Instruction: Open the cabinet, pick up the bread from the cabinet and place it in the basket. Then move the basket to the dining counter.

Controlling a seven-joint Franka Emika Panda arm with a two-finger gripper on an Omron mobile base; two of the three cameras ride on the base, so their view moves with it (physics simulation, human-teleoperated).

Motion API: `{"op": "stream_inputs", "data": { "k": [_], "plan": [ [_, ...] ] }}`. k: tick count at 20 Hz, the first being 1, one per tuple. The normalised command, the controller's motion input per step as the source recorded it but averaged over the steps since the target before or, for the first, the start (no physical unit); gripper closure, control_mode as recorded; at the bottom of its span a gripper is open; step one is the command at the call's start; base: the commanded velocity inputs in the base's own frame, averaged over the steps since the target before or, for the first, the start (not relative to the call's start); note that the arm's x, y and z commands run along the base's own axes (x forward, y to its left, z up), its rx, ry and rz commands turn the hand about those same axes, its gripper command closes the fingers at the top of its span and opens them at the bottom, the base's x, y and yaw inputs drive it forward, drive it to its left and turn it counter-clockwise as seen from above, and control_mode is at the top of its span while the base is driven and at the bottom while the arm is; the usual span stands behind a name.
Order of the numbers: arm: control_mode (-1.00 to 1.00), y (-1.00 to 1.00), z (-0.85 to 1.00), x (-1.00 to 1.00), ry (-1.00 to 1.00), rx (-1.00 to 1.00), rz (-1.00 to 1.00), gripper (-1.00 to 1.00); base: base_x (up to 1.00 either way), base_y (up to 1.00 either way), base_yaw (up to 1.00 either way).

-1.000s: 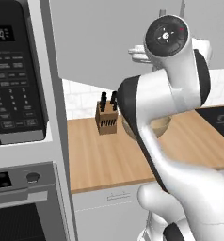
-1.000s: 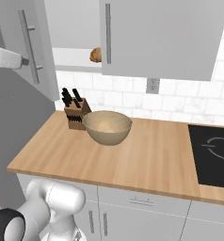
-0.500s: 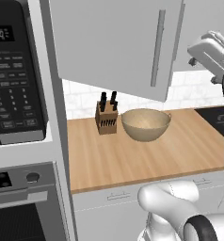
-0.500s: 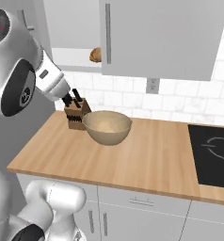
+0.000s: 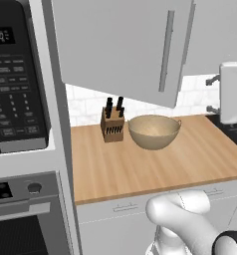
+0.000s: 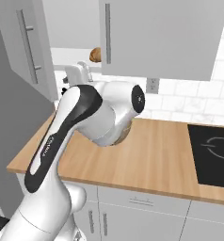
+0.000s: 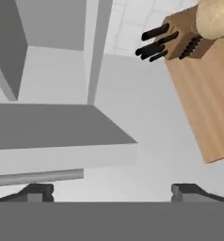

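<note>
The cabinet's (image 6: 20, 52) left door stands swung open, and its white shelf carries the bread (image 6: 94, 54), a small golden-brown bun half hidden behind the shut right door's edge. Below it on the wooden worktop the tan basket (image 5: 154, 131) sits with nothing in it; its rim also enters the hand view (image 7: 218, 16). My gripper (image 5: 210, 93) hangs open at the right, level with the cabinet's lower edge, with nothing between its fingers. From the other side the gripper (image 6: 67, 85) sits just below and left of the bread. The gripper (image 7: 111, 195) looks past the open door. The dining counter is out of view.
A knife block (image 5: 113, 125) stands left of the basket, against the tiled wall. A black microwave (image 5: 13, 84) and an oven fill the column at the left. A black cooktop (image 6: 212, 153) lies at the right. The open door's bar handle (image 7: 38, 177) runs close in front of my fingertips.
My arm has swung across and come down; the hand now sits by the cabinet's lower edge near the shelf. The jaws have stayed wide. Basket, bread and knife block have not moved.
</note>
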Motion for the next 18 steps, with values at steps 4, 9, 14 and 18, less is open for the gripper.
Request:
{"op": "stream_inputs", "data": {
  "k": [4, 9, 14, 18],
  "plan": [
    [-1.00, 0.05, -0.01, 0.99, 0.36, 0.46, 0.41, -1.00, 0.00, 0.00, 0.00],
    [-1.00, 0.08, 0.00, 0.35, 0.11, 0.17, 0.11, -1.00, 0.00, 0.00, 0.00],
    [-1.00, 0.38, 0.00, 0.28, 0.00, -0.04, 0.02, -1.00, 0.00, 0.00, 0.00],
    [-1.00, 0.14, 0.02, 0.38, 0.00, -0.05, 0.00, -1.00, 0.00, 0.00, 0.00]
  ]
}}
